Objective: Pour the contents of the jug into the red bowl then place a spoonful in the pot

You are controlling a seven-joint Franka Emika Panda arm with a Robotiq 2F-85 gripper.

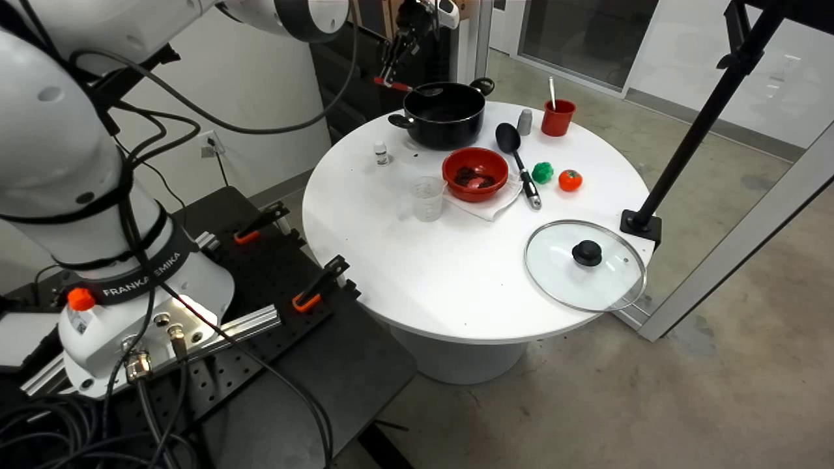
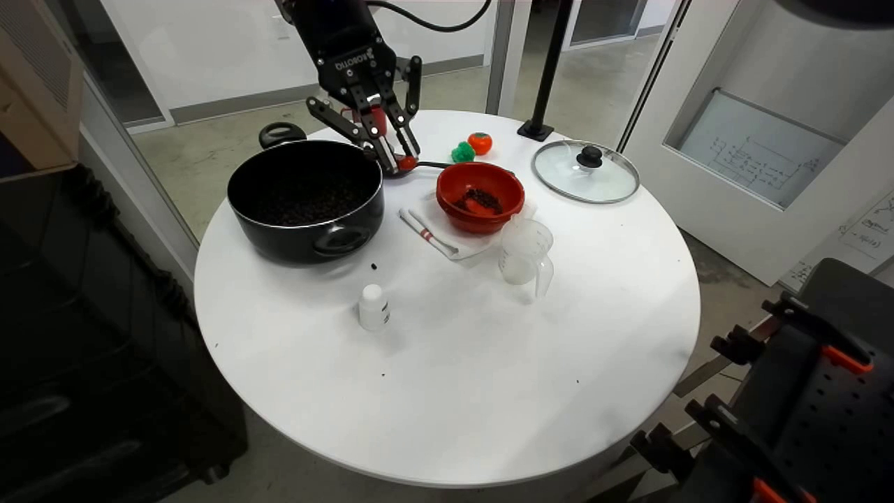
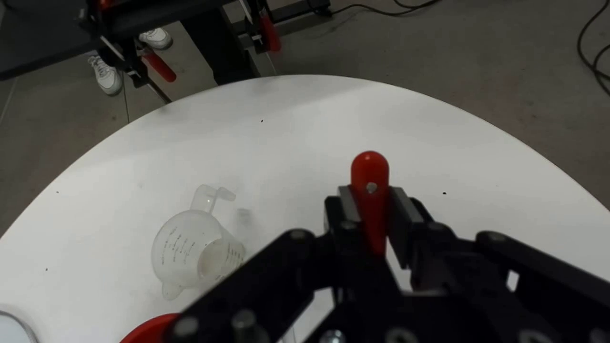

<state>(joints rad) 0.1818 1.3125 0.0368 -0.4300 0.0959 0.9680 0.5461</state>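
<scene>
My gripper [image 3: 371, 202] is shut on the red handle [image 3: 370, 174] of a spoon, whose rounded end sticks out past the pads. In an exterior view the spoon's dark head [image 1: 429, 92] shows over the rim of the black pot [image 1: 446, 133]; its exact height there I cannot tell. Dark grains [image 2: 314, 202] lie inside the pot. The red bowl [image 1: 474, 195] sits on a white napkin, holding dark grains and something red. Beside it the clear jug [image 2: 524, 255] stands upright, with no dark grains visible in it; the wrist view shows this jug [image 3: 200, 252] too.
A glass lid [image 1: 580, 273] lies near the table edge by a black pole. Around the bowl are a black ladle [image 1: 511, 143], a green piece [image 1: 543, 172] and a tomato [image 1: 570, 180]. A small white bottle [image 2: 374, 309], a grey shaker [image 1: 525, 122] and a red cup [image 1: 558, 120] also stand here.
</scene>
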